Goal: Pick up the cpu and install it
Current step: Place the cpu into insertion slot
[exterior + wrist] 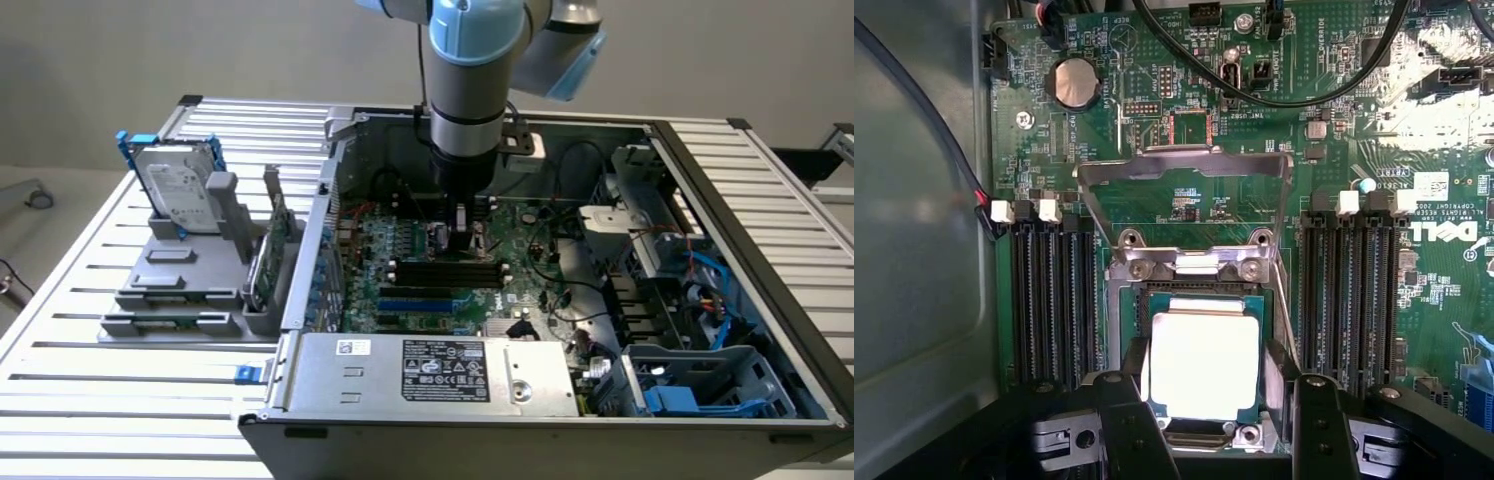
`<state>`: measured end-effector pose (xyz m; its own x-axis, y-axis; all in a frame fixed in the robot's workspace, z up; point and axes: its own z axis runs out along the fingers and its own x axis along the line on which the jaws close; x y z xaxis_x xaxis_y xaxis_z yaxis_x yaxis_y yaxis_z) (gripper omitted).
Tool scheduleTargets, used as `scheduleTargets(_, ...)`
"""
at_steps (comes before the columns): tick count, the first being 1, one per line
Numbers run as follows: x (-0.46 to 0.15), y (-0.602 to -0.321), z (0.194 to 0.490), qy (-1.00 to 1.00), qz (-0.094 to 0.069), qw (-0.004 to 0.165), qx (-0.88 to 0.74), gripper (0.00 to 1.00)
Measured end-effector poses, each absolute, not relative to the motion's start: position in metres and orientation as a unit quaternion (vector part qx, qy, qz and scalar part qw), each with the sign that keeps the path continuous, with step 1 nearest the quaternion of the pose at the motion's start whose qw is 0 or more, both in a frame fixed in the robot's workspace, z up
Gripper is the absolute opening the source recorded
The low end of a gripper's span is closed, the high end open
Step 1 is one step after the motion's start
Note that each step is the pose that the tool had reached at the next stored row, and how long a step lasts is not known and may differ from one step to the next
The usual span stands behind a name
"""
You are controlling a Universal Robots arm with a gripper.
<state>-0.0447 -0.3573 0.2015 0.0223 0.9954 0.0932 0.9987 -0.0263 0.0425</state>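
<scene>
Slatted metal table (80,380) holds open PC case (747,440); we see gripper (1211,372) partly closed, fingers (1129,420) clamping cpu (1204,362) by its sides right over CPU socket (1194,268), load plate (1184,165) hinged at socket swung open. Install step, we judge: chip must sit square in socket

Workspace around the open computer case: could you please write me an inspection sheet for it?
Surface: slatted metal table carrying an open computer case.
Job's things: cpu, silvery top up, at the open socket on the motherboard; seated or not, cannot tell.
Clutter: hard drive upright in a grey holder, on the exterior view's left.
Grippers: gripper down inside the case, fingers closed on two sides of the cpu.
Cables: black cables across the motherboard, apart from the socket.
Surroundings: plain wall; a caster-wheeled leg and a cable at the exterior view's left edge, other equipment at its right edge.
</scene>
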Motion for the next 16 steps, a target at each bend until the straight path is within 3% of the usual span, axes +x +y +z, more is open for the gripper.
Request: scheduleTargets(16, -0.0447, -0.3570, 0.2028, -0.699, -0.047, 0.016, -0.713, 0.54)
